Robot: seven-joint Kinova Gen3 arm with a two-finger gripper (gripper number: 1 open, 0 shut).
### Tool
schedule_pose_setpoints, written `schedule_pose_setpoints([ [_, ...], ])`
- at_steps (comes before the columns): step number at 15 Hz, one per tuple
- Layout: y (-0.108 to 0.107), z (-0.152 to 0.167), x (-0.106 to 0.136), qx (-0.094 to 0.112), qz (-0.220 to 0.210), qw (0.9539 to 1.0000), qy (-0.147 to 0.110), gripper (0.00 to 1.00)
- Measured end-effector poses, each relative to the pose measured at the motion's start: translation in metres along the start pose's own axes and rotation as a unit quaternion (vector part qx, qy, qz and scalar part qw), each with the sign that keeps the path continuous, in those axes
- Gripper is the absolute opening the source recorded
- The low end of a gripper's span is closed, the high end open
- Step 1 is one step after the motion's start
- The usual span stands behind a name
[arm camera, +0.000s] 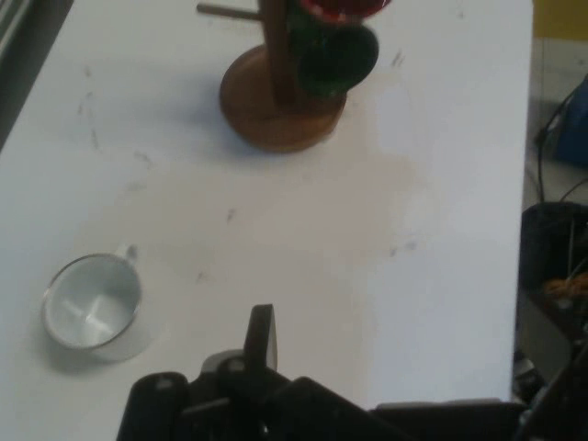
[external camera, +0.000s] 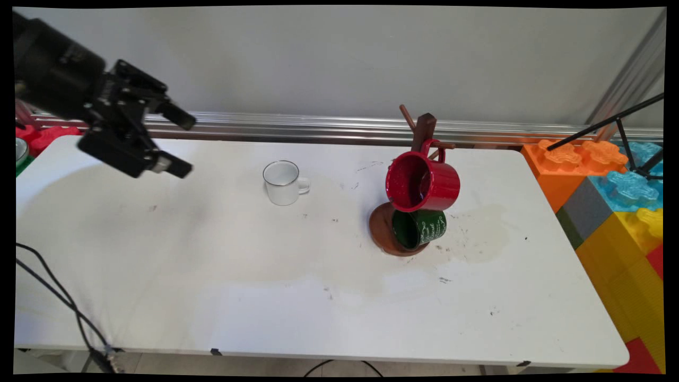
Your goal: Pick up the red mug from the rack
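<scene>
My gripper (external camera: 183, 146) hangs open above the table's far left corner, nothing between its fingers. The nearest thing is a small white enamel mug (external camera: 284, 182), upright on the white table (external camera: 212, 276) to the gripper's right and apart from it. In the hand view the mug (arm camera: 92, 303) lies at the lower left, beside one black finger (arm camera: 262, 335). Further right stands a brown wooden mug tree (external camera: 424, 130) on a round base (external camera: 379, 231). A red mug (external camera: 421, 183) hangs from it, with a dark green mug (external camera: 421, 228) below. In the hand view the tree's base (arm camera: 276, 115) and green mug (arm camera: 335, 55) are at the top.
Large coloured toy blocks (external camera: 610, 196) stand past the table's right edge, with a black tripod leg (external camera: 604, 124) above them. A metal rail (external camera: 318, 127) runs along the back edge. Black cables (external camera: 58, 297) hang over the front left corner. Red items (external camera: 48, 135) sit at the far left.
</scene>
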Motion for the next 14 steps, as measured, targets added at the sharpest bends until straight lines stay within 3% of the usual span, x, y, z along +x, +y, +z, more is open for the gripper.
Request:
schedule_pose_setpoints([
  [6, 0.028, 0.035, 0.060, -0.002, -0.029, 0.9996, -0.003, 1.00],
  [14, 0.047, 0.103, 0.115, 0.005, -0.056, 0.9984, -0.004, 1.00],
])
